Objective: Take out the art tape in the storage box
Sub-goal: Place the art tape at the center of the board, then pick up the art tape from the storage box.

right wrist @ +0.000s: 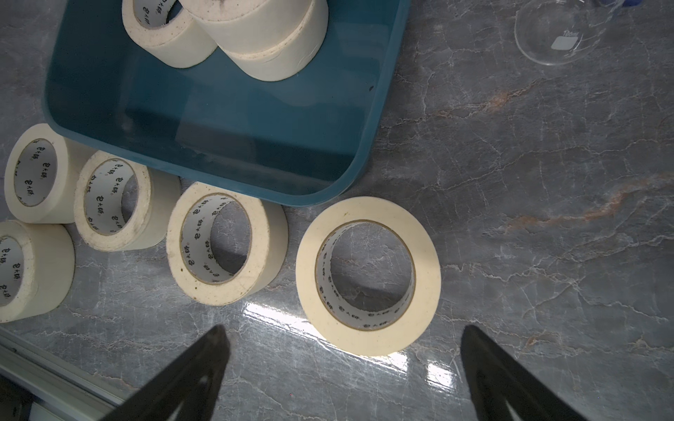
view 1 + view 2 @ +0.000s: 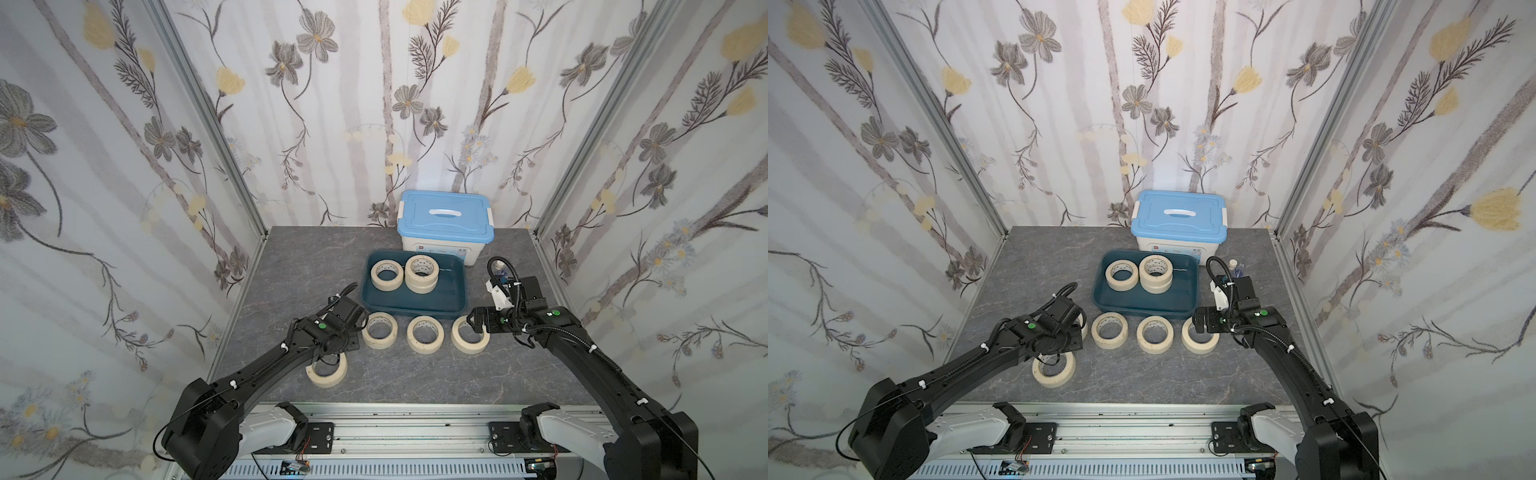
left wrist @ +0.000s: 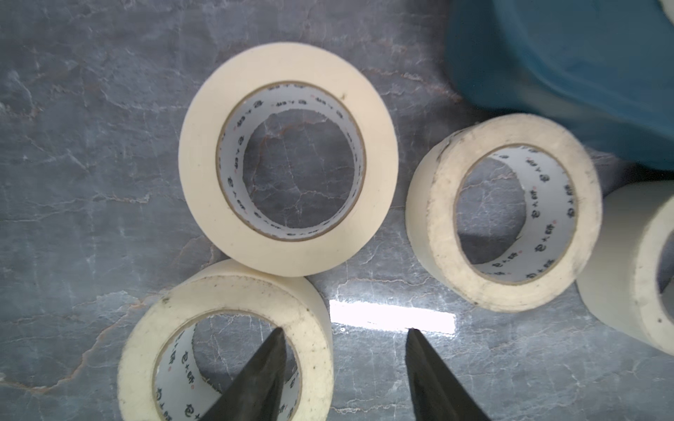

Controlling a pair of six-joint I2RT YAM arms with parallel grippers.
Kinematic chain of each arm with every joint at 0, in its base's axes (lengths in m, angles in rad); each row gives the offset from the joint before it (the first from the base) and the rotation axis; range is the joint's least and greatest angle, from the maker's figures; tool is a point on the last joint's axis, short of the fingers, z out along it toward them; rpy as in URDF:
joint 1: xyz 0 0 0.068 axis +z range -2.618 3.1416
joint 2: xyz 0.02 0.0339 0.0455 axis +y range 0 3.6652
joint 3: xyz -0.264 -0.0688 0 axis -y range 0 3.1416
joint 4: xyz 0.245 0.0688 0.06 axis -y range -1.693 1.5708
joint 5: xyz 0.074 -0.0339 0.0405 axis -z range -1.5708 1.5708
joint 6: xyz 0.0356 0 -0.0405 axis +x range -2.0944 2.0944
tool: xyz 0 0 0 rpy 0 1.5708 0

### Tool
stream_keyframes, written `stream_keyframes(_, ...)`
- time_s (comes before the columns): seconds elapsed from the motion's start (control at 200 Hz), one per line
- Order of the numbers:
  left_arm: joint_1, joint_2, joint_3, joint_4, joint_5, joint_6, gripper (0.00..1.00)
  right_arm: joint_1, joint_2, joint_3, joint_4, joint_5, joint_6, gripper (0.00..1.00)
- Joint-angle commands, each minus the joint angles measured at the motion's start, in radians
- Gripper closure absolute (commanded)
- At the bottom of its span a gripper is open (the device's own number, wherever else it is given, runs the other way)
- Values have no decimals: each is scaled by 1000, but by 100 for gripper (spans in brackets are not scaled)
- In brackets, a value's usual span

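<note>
The teal storage box (image 2: pixel 453 305) holds art tape: a single roll (image 2: pixel 387 274) and a stack of two (image 2: pixel 422 272). Several more rolls lie on the table in front of it, among them a middle roll (image 2: pixel 424 334). My left gripper (image 3: pixel 344 330) hangs open over the front-left roll (image 3: pixel 226 346). One finger (image 3: pixel 266 364) is inside its core and the other stands well clear of its wall. My right gripper (image 1: pixel 344 333) is wide open and holds nothing, just short of the rightmost roll (image 1: pixel 368 273).
A white bin with a light-blue lid (image 2: pixel 444 224) stands behind the storage box. A glass beaker (image 1: pixel 554 32) and a small bottle (image 2: pixel 1233 264) sit to the right of the box. Floral walls close three sides, and a metal rail (image 2: pixel 415 428) runs along the front.
</note>
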Motion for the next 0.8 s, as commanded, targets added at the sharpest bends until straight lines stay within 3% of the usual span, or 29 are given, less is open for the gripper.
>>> stream_keyframes(0.0,2,25,60,8,-35,60,40,-2,-8,2,9,-13,-1,0)
stream_keyframes(0.794,7,583,613,-11,63,423,28,-7,-52,-16,11,-42,28,0)
